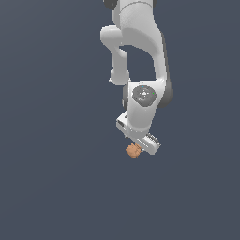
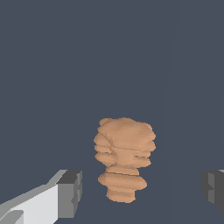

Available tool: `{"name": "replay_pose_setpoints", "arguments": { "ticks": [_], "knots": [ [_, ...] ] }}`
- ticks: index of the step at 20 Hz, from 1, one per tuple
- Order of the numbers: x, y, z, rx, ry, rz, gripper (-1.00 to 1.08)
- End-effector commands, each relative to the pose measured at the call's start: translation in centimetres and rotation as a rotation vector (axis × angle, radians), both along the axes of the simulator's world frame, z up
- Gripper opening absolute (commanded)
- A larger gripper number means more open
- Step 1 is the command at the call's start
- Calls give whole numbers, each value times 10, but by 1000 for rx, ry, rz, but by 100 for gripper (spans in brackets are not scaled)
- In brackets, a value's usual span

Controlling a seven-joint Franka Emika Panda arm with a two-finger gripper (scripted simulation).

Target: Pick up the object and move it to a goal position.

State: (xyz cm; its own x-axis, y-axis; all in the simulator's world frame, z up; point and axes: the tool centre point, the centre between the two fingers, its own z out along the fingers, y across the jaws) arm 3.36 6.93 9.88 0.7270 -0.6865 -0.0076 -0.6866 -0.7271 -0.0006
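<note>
The object, a knobbly orange-brown lump, lies on the grey tabletop. In the exterior view it peeks out at about seven o'clock of the wrist. The gripper hangs directly over it, apparently lined up for a grasp: jaws spread wide, straddling the lump, touching nothing.
</note>
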Motion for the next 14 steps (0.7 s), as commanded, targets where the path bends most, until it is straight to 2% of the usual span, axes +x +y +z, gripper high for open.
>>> {"name": "replay_pose_setpoints", "arguments": {
  "ticks": [1,8,14],
  "knots": [
    [1,2,-4,-2,-2,-43,100],
    [4,6,-9,-5,-4,-109,100],
    [4,6,-11,-6,-4,-114,100]
  ]
}}
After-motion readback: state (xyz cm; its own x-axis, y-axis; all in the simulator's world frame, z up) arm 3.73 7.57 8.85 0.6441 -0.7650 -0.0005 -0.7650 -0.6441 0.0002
